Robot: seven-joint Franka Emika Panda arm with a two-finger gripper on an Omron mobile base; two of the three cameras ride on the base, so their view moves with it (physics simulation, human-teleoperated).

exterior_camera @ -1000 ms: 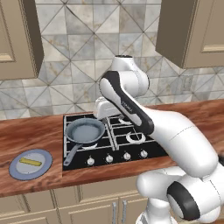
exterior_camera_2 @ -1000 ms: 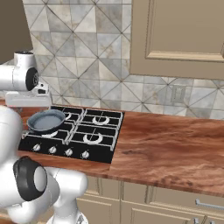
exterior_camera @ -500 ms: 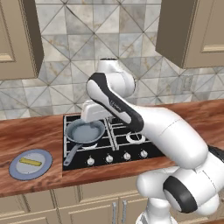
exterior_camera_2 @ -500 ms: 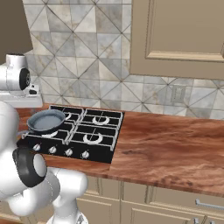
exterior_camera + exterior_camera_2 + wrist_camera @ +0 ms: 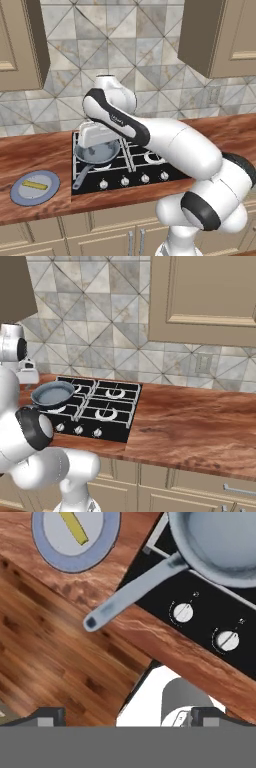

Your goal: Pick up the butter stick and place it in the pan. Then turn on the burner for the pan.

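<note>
Gripper [image 5: 127,716]: hanging above the near left corner of the cooktop, fingers spread wide apart, pinching nothing; both dark tips [image 5: 47,716] showing at the bottom of the hand view.
Butter stick [image 5: 34,185]: lying flat on the plate, well left of the stove, untouched; showing as a thin yellow bar in the hand view.
Plate [image 5: 20,194]: sitting on the counter near its front edge, left of the cooktop, apart from it.
Pan [image 5: 100,151]: resting on the near left grate, bowl bare; handle [image 5: 131,591] pointing toward the near left, its end reaching past the cooktop's front edge over the wood.
Burner [image 5: 106,414]: one of four silver rings under silver-grey grates; the one beneath the pan mostly covered by it.
Cooktop [image 5: 114,428]: lying black and set into the counter, a row of knobs [image 5: 183,612] running along its near edge.
Counter [image 5: 195,426]: stretching brown and wooden, far to the right of the stove.
</note>
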